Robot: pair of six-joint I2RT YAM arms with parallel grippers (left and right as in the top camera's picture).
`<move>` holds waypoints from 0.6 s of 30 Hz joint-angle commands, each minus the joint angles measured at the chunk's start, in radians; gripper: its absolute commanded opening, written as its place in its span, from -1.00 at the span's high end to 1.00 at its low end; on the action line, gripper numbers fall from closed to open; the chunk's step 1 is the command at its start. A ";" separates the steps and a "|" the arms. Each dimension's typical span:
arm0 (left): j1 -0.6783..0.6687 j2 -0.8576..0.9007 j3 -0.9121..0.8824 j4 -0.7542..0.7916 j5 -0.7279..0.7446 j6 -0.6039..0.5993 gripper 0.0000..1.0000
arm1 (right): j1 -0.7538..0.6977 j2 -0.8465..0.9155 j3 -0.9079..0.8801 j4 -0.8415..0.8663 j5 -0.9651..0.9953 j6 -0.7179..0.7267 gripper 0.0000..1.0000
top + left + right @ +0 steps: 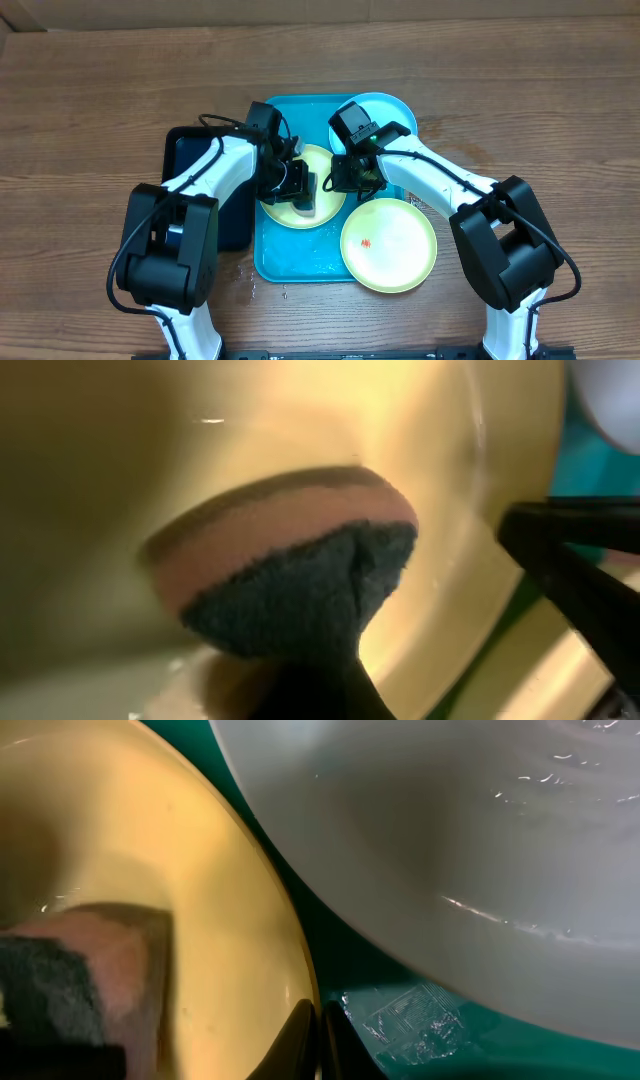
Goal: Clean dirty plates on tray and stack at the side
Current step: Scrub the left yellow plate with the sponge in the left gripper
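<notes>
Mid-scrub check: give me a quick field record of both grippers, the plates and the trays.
left gripper: shut on sponge, sponge on the middle plate
right gripper: shut on the middle plate's rim
blue plate: far right corner of the tray
front plate: one red speck, overhangs the tray's right edge
tray: wet-looking
black tray: beside the tray's left edge

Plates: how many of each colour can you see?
Pale yellow-green round plastic plates: 2
Light blue round plastic plate: 1
Total: 3
</notes>
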 commanded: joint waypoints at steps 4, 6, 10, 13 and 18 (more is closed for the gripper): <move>-0.013 0.002 0.207 -0.153 0.092 0.033 0.92 | 0.006 0.003 0.000 0.005 -0.021 0.000 0.92; -0.013 -0.006 0.256 -0.213 0.084 0.051 0.92 | 0.006 0.003 0.000 0.005 -0.021 0.000 0.92; -0.013 -0.040 0.345 -0.331 -0.035 0.060 0.92 | 0.006 0.003 0.000 -0.003 -0.021 0.000 0.92; -0.013 -0.072 0.357 -0.344 -0.101 0.039 0.92 | 0.006 0.003 0.000 -0.023 -0.021 0.000 0.92; -0.023 -0.077 0.340 -0.346 -0.204 0.006 0.92 | 0.006 0.003 0.000 -0.013 -0.021 0.000 0.92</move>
